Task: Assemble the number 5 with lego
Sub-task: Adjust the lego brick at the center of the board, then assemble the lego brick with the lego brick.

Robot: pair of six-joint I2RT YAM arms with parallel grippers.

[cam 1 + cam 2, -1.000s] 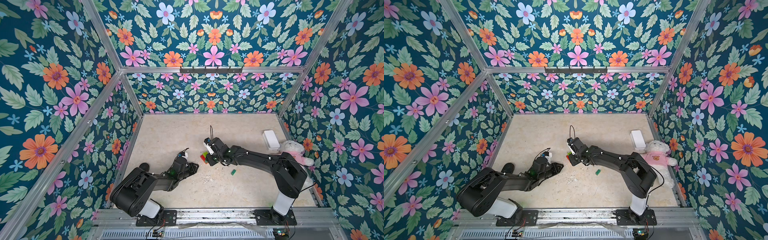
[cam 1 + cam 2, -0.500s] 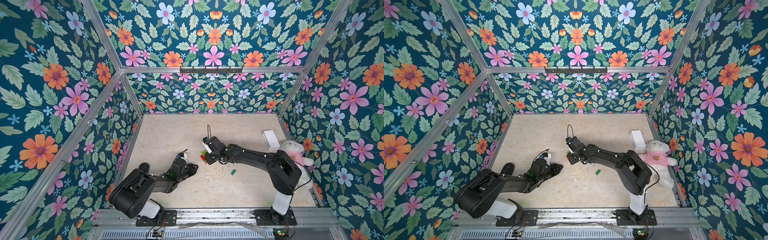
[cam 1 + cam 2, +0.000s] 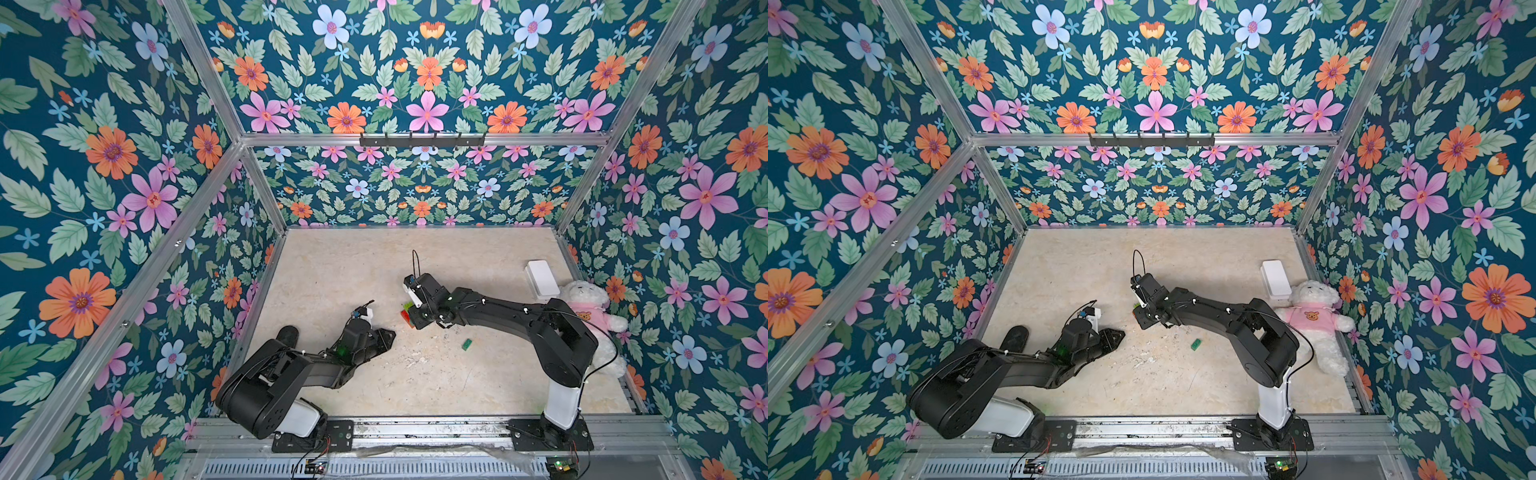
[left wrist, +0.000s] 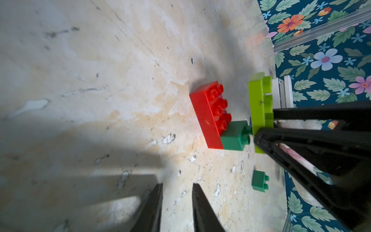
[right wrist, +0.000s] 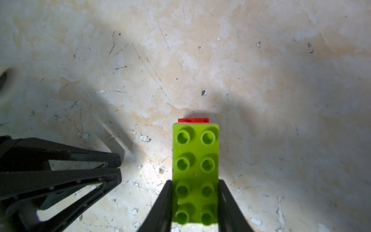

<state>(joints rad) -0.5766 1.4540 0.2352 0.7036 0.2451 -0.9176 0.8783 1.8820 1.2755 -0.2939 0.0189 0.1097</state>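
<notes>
Right gripper [image 5: 194, 181]: clamped on lime-green brick [image 5: 195, 152], over red brick [image 4: 206, 116].
Left gripper [image 4: 176, 186]: almost closed, empty, near-left of red brick.
Small dark-green brick [image 4: 233, 138]: on red brick's end.

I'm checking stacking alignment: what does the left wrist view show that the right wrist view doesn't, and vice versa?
Only the left wrist view: a small dark-green plastic brick on one end of the red rectangular plastic brick, a loose dark-green brick on the table, a white rectangular box. Only the right wrist view: all eight studs of the lime-green rectangular plastic brick. Both: the lime-green brick held in the right pincer, and the red brick.
</notes>
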